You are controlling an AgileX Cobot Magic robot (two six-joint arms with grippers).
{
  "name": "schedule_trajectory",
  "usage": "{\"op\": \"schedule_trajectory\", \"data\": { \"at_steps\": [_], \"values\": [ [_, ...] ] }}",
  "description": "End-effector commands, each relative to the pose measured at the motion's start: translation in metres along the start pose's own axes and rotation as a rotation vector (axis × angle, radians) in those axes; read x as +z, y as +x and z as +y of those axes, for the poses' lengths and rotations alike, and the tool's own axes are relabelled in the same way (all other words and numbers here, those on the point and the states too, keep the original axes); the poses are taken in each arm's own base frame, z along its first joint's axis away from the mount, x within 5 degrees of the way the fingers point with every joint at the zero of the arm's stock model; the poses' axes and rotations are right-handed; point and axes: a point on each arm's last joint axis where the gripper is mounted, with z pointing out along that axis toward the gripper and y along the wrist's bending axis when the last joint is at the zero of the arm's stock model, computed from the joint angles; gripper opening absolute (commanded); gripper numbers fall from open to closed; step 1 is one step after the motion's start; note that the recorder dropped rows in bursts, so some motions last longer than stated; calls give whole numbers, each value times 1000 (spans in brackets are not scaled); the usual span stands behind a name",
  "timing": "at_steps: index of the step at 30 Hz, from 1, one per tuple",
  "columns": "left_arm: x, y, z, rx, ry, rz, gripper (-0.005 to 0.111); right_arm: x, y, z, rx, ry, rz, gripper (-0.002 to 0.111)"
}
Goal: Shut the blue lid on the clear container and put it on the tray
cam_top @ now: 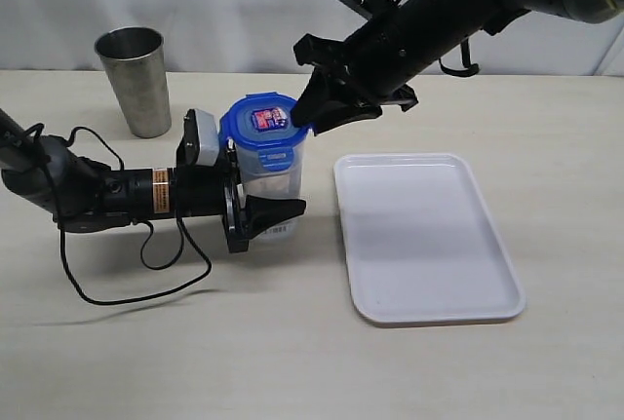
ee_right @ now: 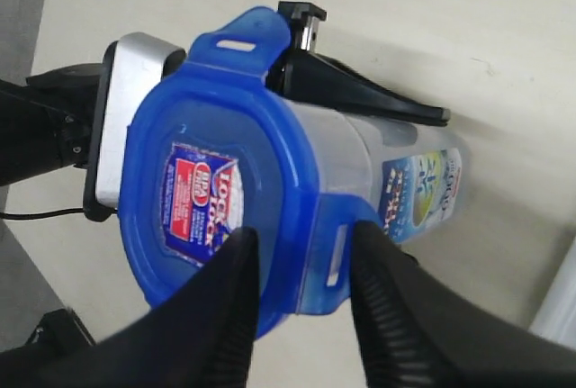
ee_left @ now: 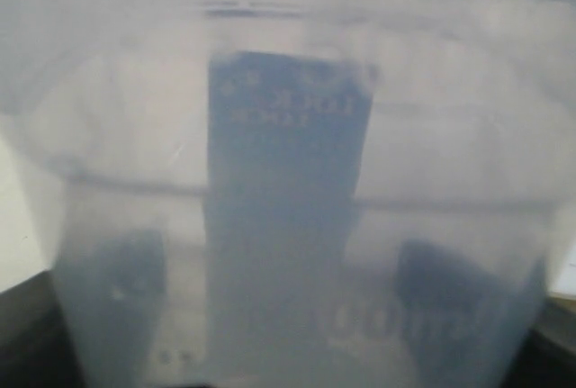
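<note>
Clear container (cam_top: 283, 178) stood upright on desk (cam_top: 195, 342), just left of tray (cam_top: 419, 235), not touching it. Blue lid (cam_top: 265, 128) seated on container top, sticker upward. Container's lower part gripped between fingers of left hand (cam_top: 276, 213), arm laid low along desk. Right hand (cam_top: 310, 120) set at lid's tray-side edge, jaws partly spread: one finger over lid top, other outside side flap (ee_right: 328, 257). Actual pinch cannot be told. Metal cup (cam_top: 136, 79) seen behind, to left.
</note>
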Motion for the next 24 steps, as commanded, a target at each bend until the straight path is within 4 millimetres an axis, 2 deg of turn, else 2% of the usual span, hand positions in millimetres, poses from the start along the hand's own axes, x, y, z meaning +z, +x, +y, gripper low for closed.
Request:
{"op": "schedule_trajectory", "data": {
  "at_steps": [1, 12, 17, 24],
  "values": [
    [1, 0, 0, 13, -4, 22, 0, 28, 6, -10, 9, -62, 88, 30],
    [1, 0, 0, 13, -4, 22, 0, 46, 11, -20, 15, -115, 151, 30],
    [1, 0, 0, 13, -4, 22, 0, 41, 10, -19, -54, -109, 136, 31],
    [1, 0, 0, 13, -4, 22, 0, 12, 0, -14, -163, -22, 15, 56]
  ]
}}
